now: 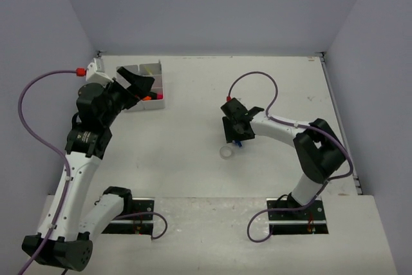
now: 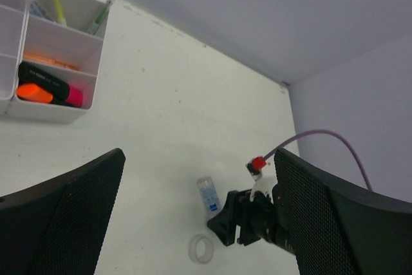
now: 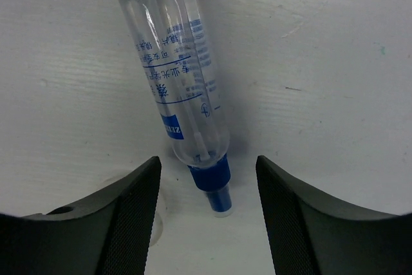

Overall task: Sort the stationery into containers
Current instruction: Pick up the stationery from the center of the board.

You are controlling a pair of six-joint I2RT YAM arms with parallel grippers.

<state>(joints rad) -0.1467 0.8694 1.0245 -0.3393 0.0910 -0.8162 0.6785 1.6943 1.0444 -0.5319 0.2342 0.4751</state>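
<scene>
White table [image 1: 193, 172]: six-cell tray [image 2: 58, 113] at ten o'clock, my left claw [image 2: 199, 159] beside it, spread wide, empty. Right claw [image 3: 207, 165] part open, straddling the tube [image 3: 177, 75] at its blue cap, not touching it. Tape ring [image 1: 226, 152] at the claw's seven.

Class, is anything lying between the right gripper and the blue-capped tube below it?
Nothing visible does. The blue-capped tube lies on the table between the open jaws of the right gripper; the tape ring sits aside.

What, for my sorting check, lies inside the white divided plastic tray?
Black highlighters, orange and pink ends, in one compartment; thin pens in another; an orange stick-like item in the one between; the rest cropped or covered.
</scene>
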